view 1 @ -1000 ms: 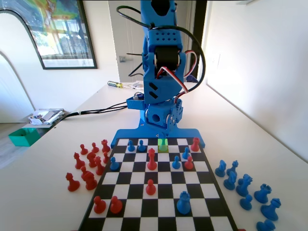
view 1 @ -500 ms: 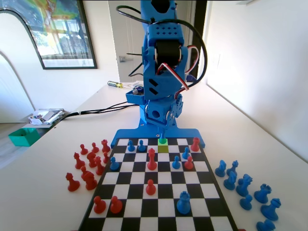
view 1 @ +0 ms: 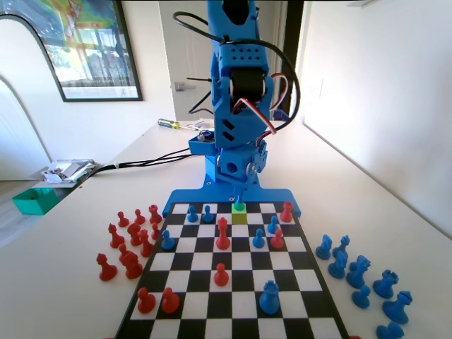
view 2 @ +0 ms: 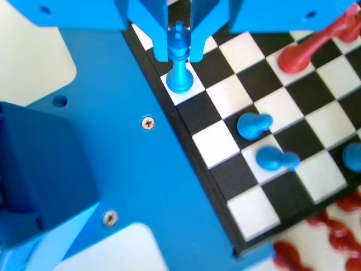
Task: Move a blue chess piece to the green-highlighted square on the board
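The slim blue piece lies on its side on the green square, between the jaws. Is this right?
Not quite. In the wrist view the slim blue piece stands upright, between the jaws of the gripper. The fixed view shows the green square under it.

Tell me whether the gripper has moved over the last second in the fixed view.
Yes. The gripper has shifted slightly at the green-highlighted square, judged against the board's far edge. The blue chess piece stands between its jaws.

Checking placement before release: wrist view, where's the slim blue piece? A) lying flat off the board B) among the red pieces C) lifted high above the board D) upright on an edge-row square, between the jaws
D: the blue chess piece stands upright, its base on a white edge-row square of the board, with the gripper jaws on either side of its top.
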{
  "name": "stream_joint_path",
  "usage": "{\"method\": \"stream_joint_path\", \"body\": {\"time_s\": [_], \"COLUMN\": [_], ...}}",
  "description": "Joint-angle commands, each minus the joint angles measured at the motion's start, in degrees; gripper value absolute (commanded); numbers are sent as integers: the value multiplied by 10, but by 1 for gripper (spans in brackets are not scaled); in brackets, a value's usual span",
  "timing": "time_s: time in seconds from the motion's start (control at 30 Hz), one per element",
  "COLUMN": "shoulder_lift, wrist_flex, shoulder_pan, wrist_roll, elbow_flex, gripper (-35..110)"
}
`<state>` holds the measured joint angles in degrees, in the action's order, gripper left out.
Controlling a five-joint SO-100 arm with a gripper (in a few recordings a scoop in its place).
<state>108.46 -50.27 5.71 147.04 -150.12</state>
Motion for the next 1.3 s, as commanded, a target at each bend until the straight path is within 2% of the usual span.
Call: {"method": "stream_joint_path", "body": {"time_s": [0.0,0.13,0.53,1.03,1.2,1.27], "shoulder_lift": [25,26,26,56,114,143], "wrist_flex": [-2,5,-16,-295,-380,-394], "shoulder_pan": [5,4,-4,-20,-30,-31], "wrist_roll": [4,-7,14,3,-42,-91], "elbow_flex": [-2,1,15,251,332,353], "gripper": [2,10,10,11,5,3]}}
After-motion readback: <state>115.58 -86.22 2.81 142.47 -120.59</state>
